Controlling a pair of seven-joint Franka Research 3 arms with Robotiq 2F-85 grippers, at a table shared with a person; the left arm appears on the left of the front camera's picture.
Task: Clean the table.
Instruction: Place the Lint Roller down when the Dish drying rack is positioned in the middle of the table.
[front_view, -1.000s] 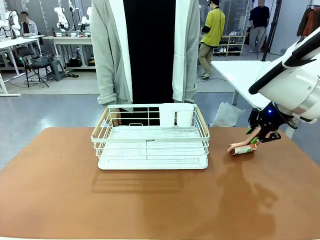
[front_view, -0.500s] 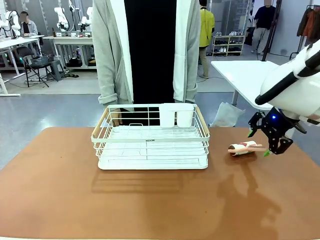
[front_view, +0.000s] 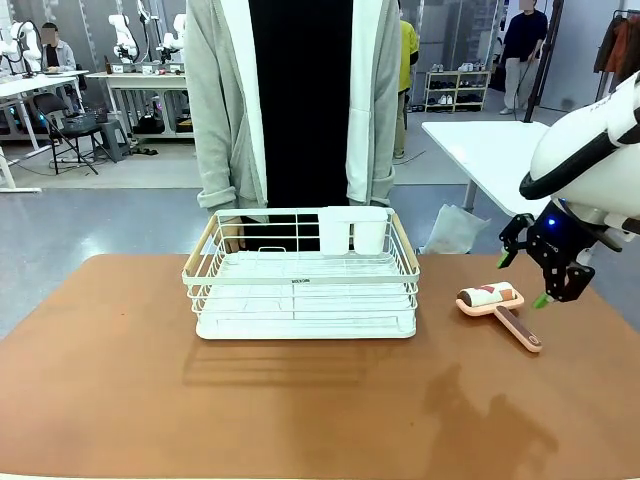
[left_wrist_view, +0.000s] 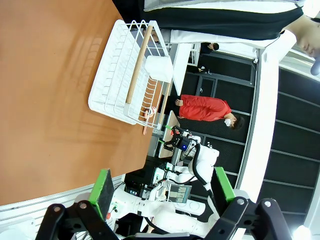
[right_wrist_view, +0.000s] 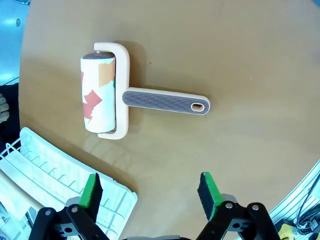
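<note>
The reddish-brown table (front_view: 300, 400) holds a lint roller (front_view: 497, 304) lying flat at the right, its patterned roll (right_wrist_view: 98, 95) toward the rack and its ribbed handle (right_wrist_view: 165, 101) pointing away. My right gripper (front_view: 521, 280) hangs open just above and right of the roller, not touching it. From its wrist camera, the right gripper (right_wrist_view: 149, 195) has its green pads spread wide with nothing between them. My left gripper (left_wrist_view: 164, 192) is open and empty too, well back from the table (left_wrist_view: 50, 100).
A white wire rack (front_view: 302, 275) with wooden handles and a white cup holder stands mid-table; its corner (right_wrist_view: 60, 185) lies close to the roller. A person in a grey cardigan stands right behind the rack. A white table (front_view: 485, 150) stands off to the right.
My right gripper held the roller tilted up a second ago. It has let go; the roller now lies flat, and the gripper has lifted and drifted right.
</note>
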